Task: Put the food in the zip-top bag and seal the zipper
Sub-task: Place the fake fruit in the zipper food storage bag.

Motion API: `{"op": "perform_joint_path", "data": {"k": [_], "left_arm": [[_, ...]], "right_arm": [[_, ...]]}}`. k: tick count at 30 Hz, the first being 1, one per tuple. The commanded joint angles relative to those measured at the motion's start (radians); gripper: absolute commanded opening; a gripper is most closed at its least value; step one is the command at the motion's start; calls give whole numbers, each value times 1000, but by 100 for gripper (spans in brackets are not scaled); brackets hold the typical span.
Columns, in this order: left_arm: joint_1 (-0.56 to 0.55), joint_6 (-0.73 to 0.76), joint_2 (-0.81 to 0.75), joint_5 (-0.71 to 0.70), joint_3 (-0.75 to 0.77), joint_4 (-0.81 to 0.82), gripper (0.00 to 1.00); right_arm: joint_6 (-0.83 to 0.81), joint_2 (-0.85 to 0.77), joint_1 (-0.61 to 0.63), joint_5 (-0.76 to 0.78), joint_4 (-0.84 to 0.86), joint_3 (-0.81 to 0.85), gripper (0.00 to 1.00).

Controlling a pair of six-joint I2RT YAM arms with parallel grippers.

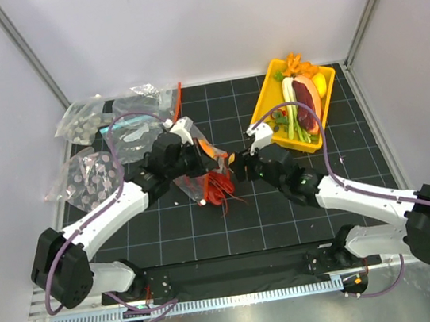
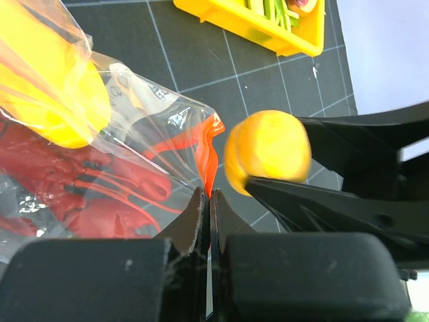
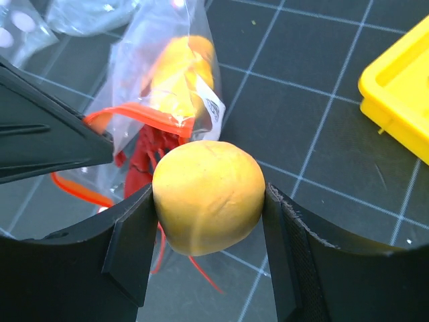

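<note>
Gripping a round yellow-orange fruit piece, the right end effector stands approx. half open, closed onto the piece from both sides and carrying it above the table. The piece hangs just in front of the zip-top bag, right at the mouth but not inside.

Left end effector is fully closed, pinching the bag's edge by the zipper, w/ the mouth edge lifted. The zipper is unsealed: its red-orange strip is split into 2 bands that bow apart, so the mouth gapes toward the fruit piece, i.e. to the right in the top view. From the right wrist, the bag's long axis runs straight away from the fruit piece.

Inside the bag are the red lobster, low and close to the mouth w/ thin feelers trailing toward the near table edge, and a yellow piece deeper in.

The bag sits mid-table btwn the 2 arms. A yellow tray w/ more toy food is far right; other clear bags are far left.
</note>
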Motion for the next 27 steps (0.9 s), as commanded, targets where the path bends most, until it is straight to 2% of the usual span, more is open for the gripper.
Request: {"op": "perform_joint_path", "data": {"k": [1,9,13,18,27], "left_arm": [[3,32,-49,-35,45,2,0],[3,0,-122,14,43,1,0],[3,-18,-156,45,46,7,0],[-19,-61,-170,109,63,21,0],[-49,-172,-220,235,45,93,0]], "right_arm": [[26,-26,11,-32,118,-25,35],[-26,22,133,-45,277,-71,32],[-97,-1,229,21,357,-100,30],[-151,14,260,50,377,-90,30],[-175,2,269,214,420,-111,30]]}}
